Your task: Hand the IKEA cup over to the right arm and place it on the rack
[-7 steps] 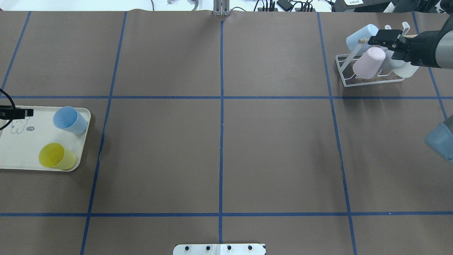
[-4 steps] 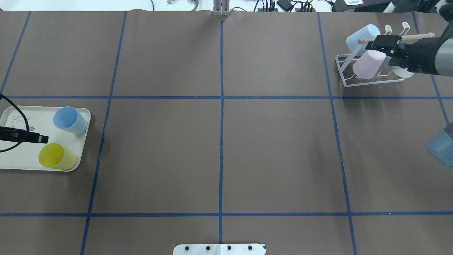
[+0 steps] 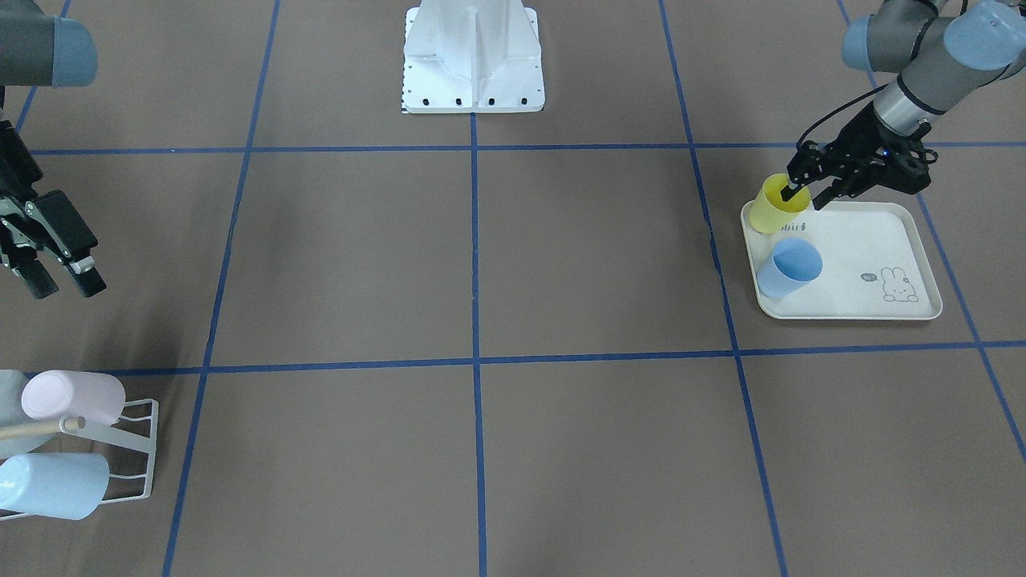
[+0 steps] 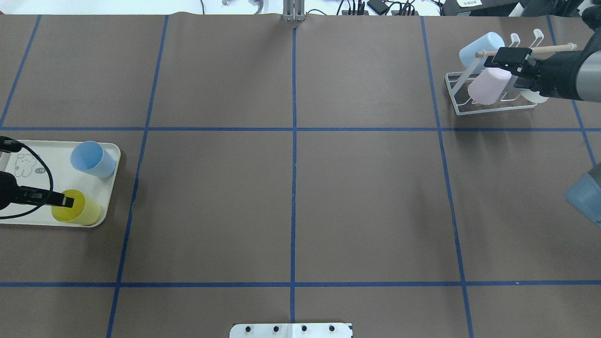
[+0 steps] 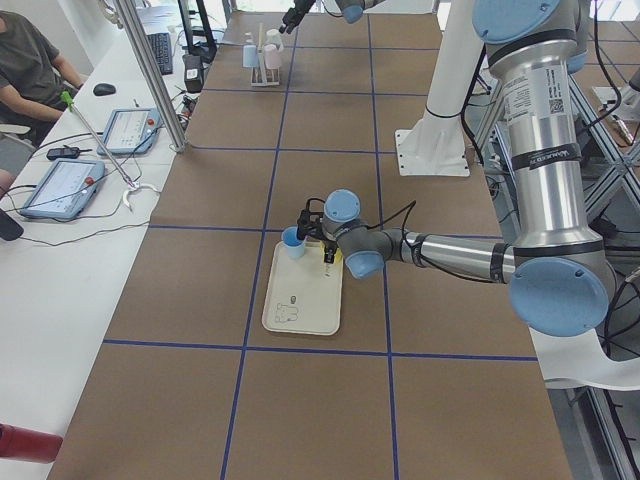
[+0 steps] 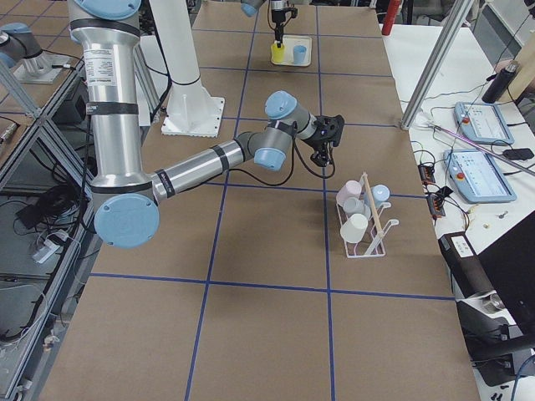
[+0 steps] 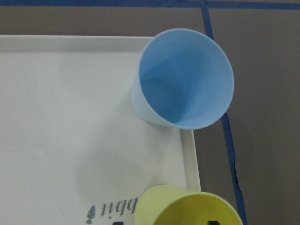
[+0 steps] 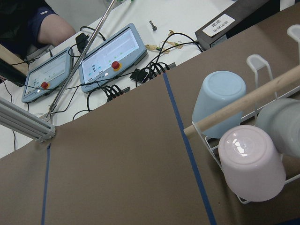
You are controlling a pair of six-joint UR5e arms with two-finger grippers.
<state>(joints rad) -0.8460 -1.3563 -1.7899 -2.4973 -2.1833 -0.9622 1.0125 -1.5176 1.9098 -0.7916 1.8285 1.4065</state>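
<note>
Front-facing view: on the brown worktop (image 3: 481,264), the left claw (image 3: 805,195) reaches down to a cream tray (image 3: 850,240). Its fingers are a little apart, one inside the rim of the standing yellow cup (image 3: 773,207) and one outside, not clamped. The cup sits at the tray corner nearest the robot's base, with a blue cup (image 3: 789,268) just beside it. Well apart, on the other side, the right claw (image 3: 60,280) hangs wide and empty. Near it is the white wire rack (image 3: 136,449), which carries a pink cup (image 3: 72,397) and a light blue cup (image 3: 52,485) tipped on its prongs.

Overhead view: the left claw (image 4: 67,202) overlaps the yellow cup's (image 4: 84,212) rim. The right claw (image 4: 509,58) appears over the rack (image 4: 458,101), beside its wooden dowel (image 4: 554,47).

Left side view: the near arm stretches low over the tray (image 5: 300,310). The yellow cup is mostly hidden behind its claw.

Right side view: the near arm's claw points down, short of the rack (image 6: 368,230).

Left wrist view: the blue cup (image 7: 187,79) fills the middle. The yellow cup's rim (image 7: 187,206) is at the bottom edge.

Right wrist view: the pink cup (image 8: 253,164) and the light blue cup (image 8: 218,101) sit either side of the dowel (image 8: 243,105).
</note>
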